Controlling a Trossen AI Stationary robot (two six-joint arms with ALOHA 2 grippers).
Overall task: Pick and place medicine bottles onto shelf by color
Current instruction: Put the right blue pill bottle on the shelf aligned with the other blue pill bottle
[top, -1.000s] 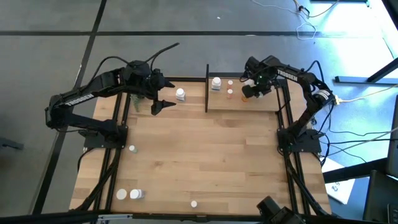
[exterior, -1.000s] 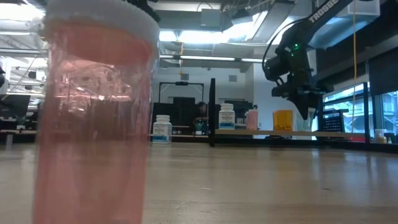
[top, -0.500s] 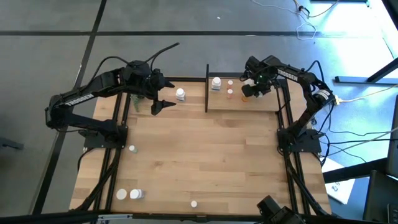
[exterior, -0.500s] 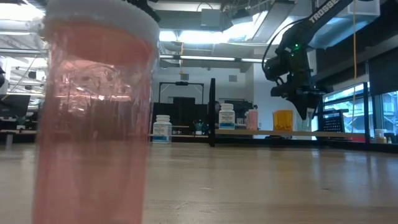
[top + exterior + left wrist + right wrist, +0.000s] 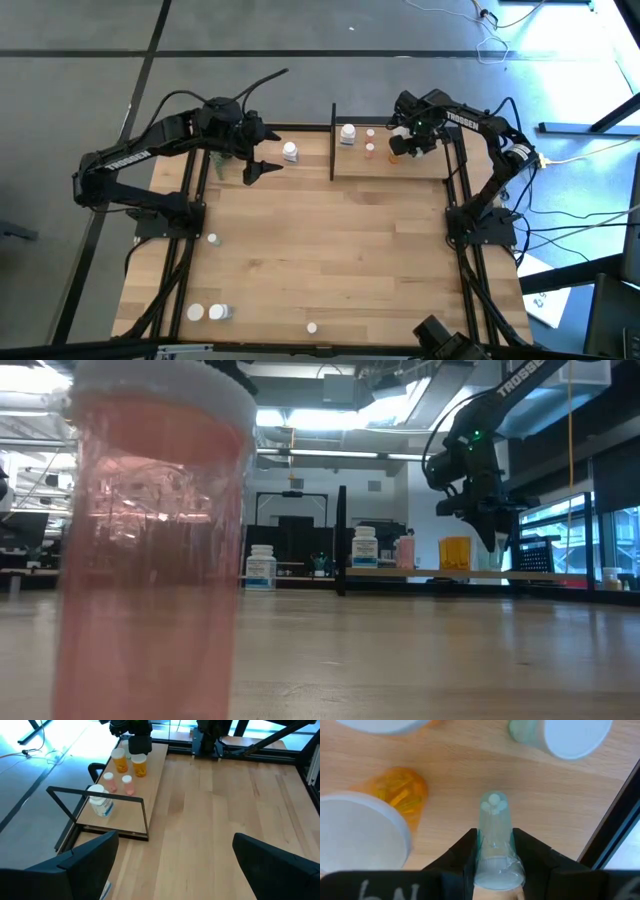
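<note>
- My right tool [image 5: 398, 146] hangs over the shelf [image 5: 420, 168] at the far right of the counter [image 5: 330, 260], about 1 o'clock in the high view; its fingers [image 5: 460, 855] pinch a small pale green bottle [image 5: 495, 845] between them, cap toward the wrist.
- Just beside that tool, an orange bottle [image 5: 402, 795] with a white cap stands on the shelf board; in the left wrist view two orange bottles [image 5: 140, 765] stand side by side under the same tool.
- Toward 9 o'clock from the orange pair along the shelf stand two small pinkish bottles [image 5: 127, 785], then a larger white bottle [image 5: 348, 133] next to the shelf's black upright post [image 5: 332, 140].
- My left tool [image 5: 262, 150] waits over the far left part of the counter, about 11 o'clock, fingers [image 5: 85, 865] spread wide and holding nothing.
- A white labelled bottle [image 5: 290, 152] stands on the counter just at 3 o'clock of the left tool, outside the shelf.
- Other white-capped bottles lie well apart toward the near edge: one [image 5: 212, 239] at about 8 o'clock, a pair [image 5: 208, 313] at 7 o'clock, one [image 5: 312, 327] at 6 o'clock.
- In the low view a pinkish bottle [image 5: 150, 550] with a white cap stands directly before the lens.
</note>
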